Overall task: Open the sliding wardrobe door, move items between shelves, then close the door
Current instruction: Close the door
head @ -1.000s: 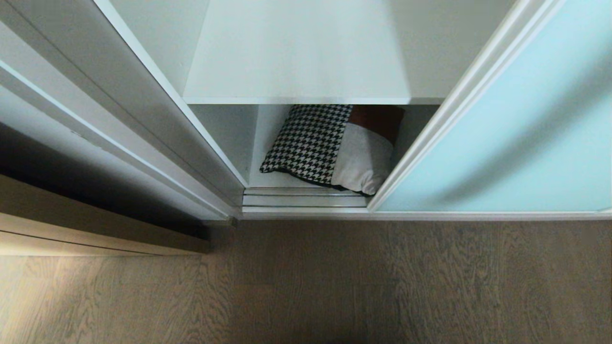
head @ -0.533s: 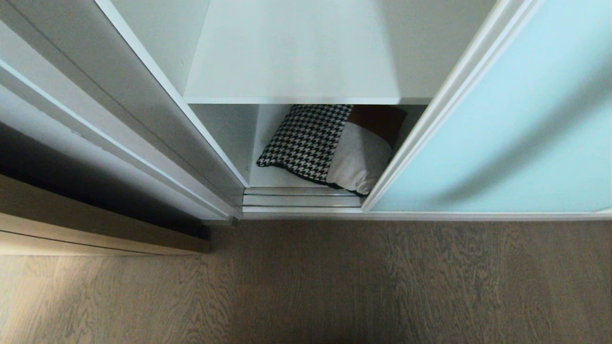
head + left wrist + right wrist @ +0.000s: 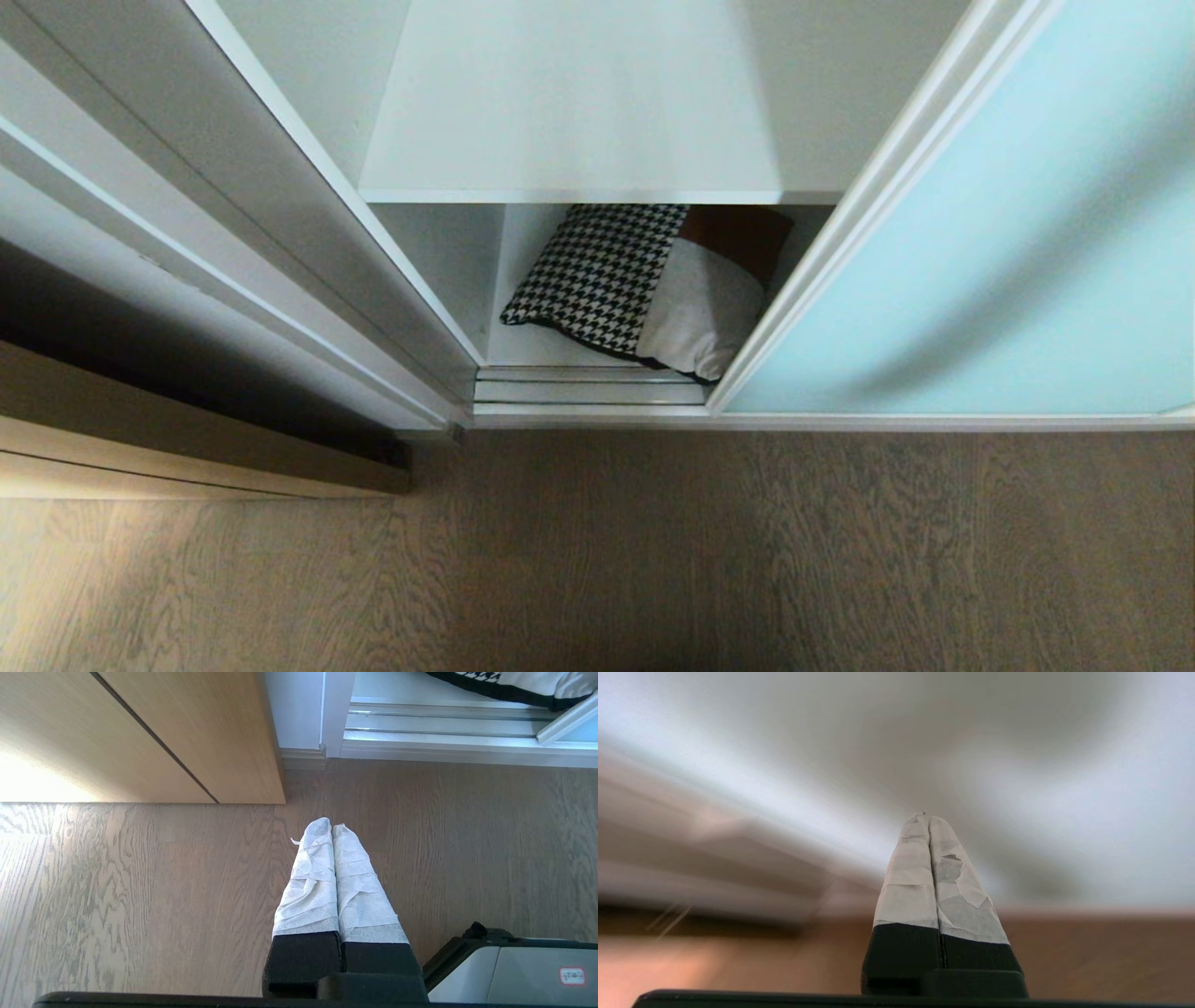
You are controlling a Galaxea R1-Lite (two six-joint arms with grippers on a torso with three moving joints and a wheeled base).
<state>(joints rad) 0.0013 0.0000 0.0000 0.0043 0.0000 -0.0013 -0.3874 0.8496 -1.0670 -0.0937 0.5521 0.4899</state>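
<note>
The sliding wardrobe door (image 3: 980,261), frosted aqua glass in a white frame, stands partly open on the right. In the gap, the houndstooth, rust and cream cushion (image 3: 644,280) lies on the bottom shelf (image 3: 523,350), its right corner against the door frame. The upper shelf (image 3: 560,112) is bare. Neither gripper shows in the head view. My left gripper (image 3: 331,826) is shut and empty, parked above the floor, with the cushion's edge (image 3: 514,686) far beyond it. My right gripper (image 3: 928,817) is shut and empty before a blurred pale surface.
A light wood cabinet (image 3: 187,732) stands left of the wardrobe. The silver door track (image 3: 444,723) runs along the wardrobe's foot. Grey wood-grain floor (image 3: 653,560) fills the foreground. A corner of my base (image 3: 514,970) lies beside the left gripper.
The door's edge slid a little to the left early in the second, narrowing the gap, and the cushion shifted slightly left with it. Both have since kept still.
</note>
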